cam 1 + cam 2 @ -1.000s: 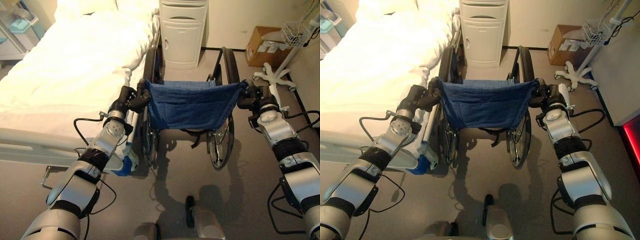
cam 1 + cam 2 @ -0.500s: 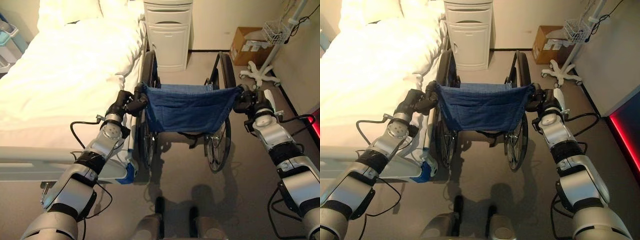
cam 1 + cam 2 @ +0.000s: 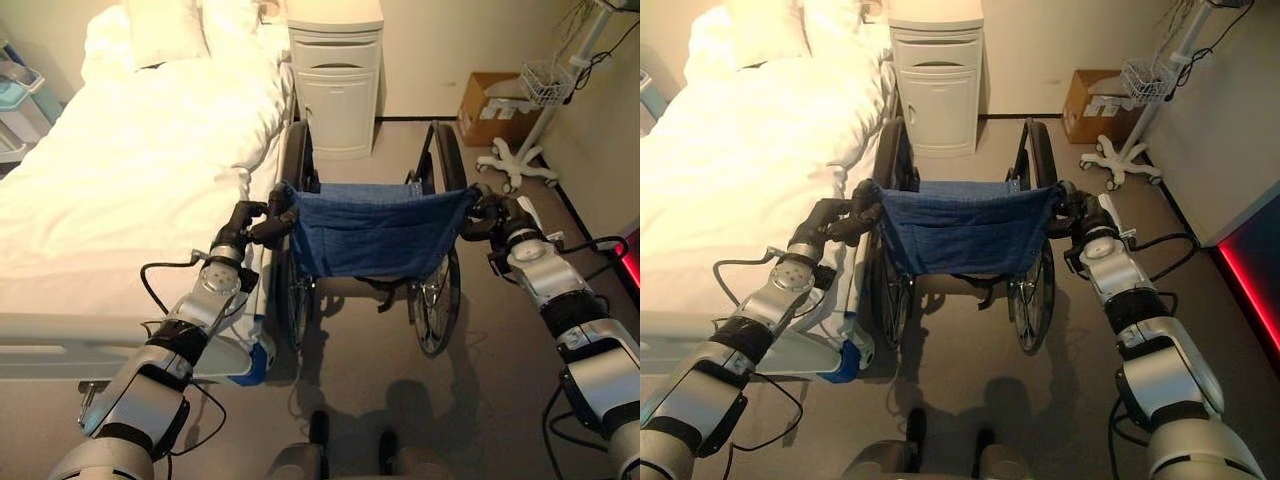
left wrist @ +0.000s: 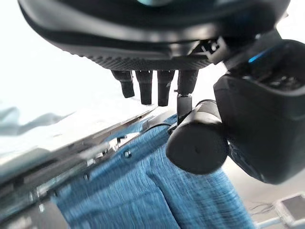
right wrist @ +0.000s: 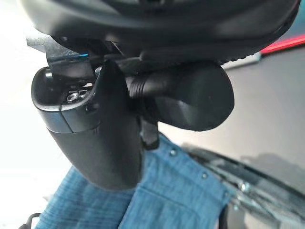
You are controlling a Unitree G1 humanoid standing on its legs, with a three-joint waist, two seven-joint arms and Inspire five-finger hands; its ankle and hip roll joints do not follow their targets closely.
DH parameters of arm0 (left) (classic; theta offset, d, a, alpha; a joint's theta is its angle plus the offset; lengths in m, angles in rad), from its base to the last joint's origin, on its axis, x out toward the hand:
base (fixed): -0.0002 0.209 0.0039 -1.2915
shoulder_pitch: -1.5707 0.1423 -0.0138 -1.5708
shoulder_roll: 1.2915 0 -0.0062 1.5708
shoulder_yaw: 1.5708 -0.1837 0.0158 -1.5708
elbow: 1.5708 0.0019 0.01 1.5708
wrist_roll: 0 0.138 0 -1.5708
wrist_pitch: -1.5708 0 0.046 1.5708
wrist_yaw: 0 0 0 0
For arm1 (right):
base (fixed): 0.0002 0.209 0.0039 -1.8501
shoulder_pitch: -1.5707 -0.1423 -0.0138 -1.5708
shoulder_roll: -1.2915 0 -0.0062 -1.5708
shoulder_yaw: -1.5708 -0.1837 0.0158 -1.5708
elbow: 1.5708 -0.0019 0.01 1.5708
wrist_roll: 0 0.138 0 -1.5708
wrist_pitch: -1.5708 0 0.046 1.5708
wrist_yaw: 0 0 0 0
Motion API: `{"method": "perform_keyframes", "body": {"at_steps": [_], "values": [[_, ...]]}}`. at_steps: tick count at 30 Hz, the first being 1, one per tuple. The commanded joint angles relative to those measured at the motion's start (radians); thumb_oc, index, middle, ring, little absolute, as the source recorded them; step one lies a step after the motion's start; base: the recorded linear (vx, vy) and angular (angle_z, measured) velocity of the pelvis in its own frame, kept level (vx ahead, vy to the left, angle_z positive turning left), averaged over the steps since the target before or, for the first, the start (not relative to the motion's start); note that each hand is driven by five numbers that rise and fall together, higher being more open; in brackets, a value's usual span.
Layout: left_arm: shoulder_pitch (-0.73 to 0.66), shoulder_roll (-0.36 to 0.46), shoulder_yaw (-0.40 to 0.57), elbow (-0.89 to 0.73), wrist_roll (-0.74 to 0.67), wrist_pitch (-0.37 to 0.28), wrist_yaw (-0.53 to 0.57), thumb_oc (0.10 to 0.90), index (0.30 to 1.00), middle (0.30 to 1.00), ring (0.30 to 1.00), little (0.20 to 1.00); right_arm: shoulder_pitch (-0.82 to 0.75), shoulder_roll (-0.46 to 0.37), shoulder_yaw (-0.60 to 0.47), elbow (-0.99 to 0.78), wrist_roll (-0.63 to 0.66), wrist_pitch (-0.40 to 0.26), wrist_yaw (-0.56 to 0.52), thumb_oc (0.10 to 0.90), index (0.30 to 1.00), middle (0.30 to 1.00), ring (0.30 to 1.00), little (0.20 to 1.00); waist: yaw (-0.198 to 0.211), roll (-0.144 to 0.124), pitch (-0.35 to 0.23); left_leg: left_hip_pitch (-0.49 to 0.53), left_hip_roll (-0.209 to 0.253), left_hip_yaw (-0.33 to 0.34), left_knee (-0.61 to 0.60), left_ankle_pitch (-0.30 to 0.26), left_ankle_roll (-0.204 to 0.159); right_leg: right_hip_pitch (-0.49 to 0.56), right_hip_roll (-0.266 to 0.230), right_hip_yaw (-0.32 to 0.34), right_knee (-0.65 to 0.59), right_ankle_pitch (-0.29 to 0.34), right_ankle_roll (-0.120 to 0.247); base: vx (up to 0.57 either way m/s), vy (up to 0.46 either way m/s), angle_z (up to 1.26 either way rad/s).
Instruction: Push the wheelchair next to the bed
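Releasing of both push handles is observed: left hand (image 3: 243, 215) and right hand (image 3: 492, 212) are opening on the wheelchair (image 3: 375, 232). Its wheel beside the left hand is judged already alongside the bed (image 3: 130, 180); little pushing is left.

White bedside cabinet (image 3: 335, 85) at 12 o'clock against wall. Cardboard box (image 3: 487, 106) on floor at 2 o'clock, wheeled stand base (image 3: 516, 165) just beside it, wire basket (image 3: 546, 82) on its pole. Pale trolley (image 3: 12, 118) at 10 o'clock.
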State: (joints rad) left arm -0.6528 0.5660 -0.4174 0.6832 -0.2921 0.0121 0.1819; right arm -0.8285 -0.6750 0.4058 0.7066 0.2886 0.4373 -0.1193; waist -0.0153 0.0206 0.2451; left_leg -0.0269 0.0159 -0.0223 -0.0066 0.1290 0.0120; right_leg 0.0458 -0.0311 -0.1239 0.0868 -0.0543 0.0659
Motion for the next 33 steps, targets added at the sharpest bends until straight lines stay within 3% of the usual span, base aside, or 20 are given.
{"method": "perform_keyframes", "body": {"at_steps": [1, 4, 8, 14, 20, 24, 33], "values": [[-0.018, 0.053, 0.052, -0.058, -0.162, -0.095, -0.07, 0.8, 0.9, 0.9, 0.9, 0.9, -0.031, -0.008, 0.047, -0.075, 0.108, -0.031, 0.114, 0.8, 0.9, 0.9, 0.9, 0.9, 0.043, -0.042, -0.047, 0.044, -0.043, 0.014, 0.053, -0.162, -0.006, -0.019, -0.038, 0.045, 0.023, 0.017, 0.024, 0.0, -0.027, 0.03], [-0.019, 0.063, 0.076, -0.072, -0.255, -0.106, -0.118, 0.8, 0.9, 0.9, 0.9, 0.9, -0.072, -0.062, 0.05, -0.091, 0.162, -0.036, 0.147, 0.8, 0.9, 0.9, 0.9, 0.9, 0.039, -0.049, -0.067, 0.056, -0.041, 0.019, 0.043, -0.163, -0.008, -0.012, -0.034, 0.046, 0.015, 0.017, 0.024, 0.0, 0.0, 0.0], [-0.026, 0.076, 0.095, -0.077, -0.373, -0.139, -0.152, 0.8, 0.9, 0.9, 0.9, 0.9, -0.138, -0.124, 0.06, -0.078, 0.202, -0.091, 0.164, 0.8, 0.9, 0.9, 0.9, 0.9, 0.036, -0.056, -0.096, 0.069, -0.04, 0.026, 0.032, -0.168, -0.007, -0.004, -0.029, 0.044, 0.008, 0.011, 0.022, 0.0, 0.0, 0.0], [-0.021, 0.091, 0.128, -0.089, -0.474, -0.199, -0.193, 0.8, 0.9, 0.9, 0.9, 0.9, -0.196, -0.21, 0.06, -0.114, 0.154, -0.164, 0.087, 0.8, 0.9, 0.9, 0.9, 0.9, 0.026, -0.063, -0.125, 0.082, -0.039, 0.035, 0.021, -0.176, -0.005, 0.006, -0.024, 0.051, -0.006, 0.007, 0.019, 0.0, 0.0, 0.0], [0.055, 0.05, 0.207, -0.138, -0.601, -0.242, -0.195, 0.8, 0.9, 0.9, 0.9, 0.9, -0.146, -0.295, -0.02, -0.174, 0.136, -0.219, 0.037, 0.8, 0.9, 0.9, 0.9, 0.9, 0.014, -0.074, -0.141, 0.094, -0.038, 0.043, 0.009, -0.185, -0.001, 0.013, -0.018, 0.061, -0.023, 0.004, 0.018, -0.02, -0.007, -0.02], [0.11, 0.031, 0.238, -0.129, -0.552, -0.297, -0.173, 0.8, 0.9, 0.9, 0.9, 0.9, -0.086, -0.329, -0.082, -0.195, 0.131, -0.241, 0.033, 0.8, 0.9, 0.9, 0.9, 0.9, 0.004, -0.079, -0.146, 0.102, -0.039, 0.048, 0.003, -0.19, 0.003, 0.015, -0.015, 0.065, -0.03, 0.005, 0.019, -0.01, -0.002, 0.0], [0.169, 0.058, 0.276, -0.071, -0.485, -0.34, -0.16, 0.8, 0.9, 0.9, 0.9, 0.9, 0.045, -0.382, -0.196, -0.179, 0.234, -0.269, 0.08, 0.8, 0.9, 0.9, 0.9, 0.9, -0.019, -0.084, -0.153, 0.111, -0.039, 0.07, -0.009, -0.194, 0.004, 0.013, -0.009, 0.073, -0.044, 0.011, 0.024, -0.01, -0.006, 0.04]]}}
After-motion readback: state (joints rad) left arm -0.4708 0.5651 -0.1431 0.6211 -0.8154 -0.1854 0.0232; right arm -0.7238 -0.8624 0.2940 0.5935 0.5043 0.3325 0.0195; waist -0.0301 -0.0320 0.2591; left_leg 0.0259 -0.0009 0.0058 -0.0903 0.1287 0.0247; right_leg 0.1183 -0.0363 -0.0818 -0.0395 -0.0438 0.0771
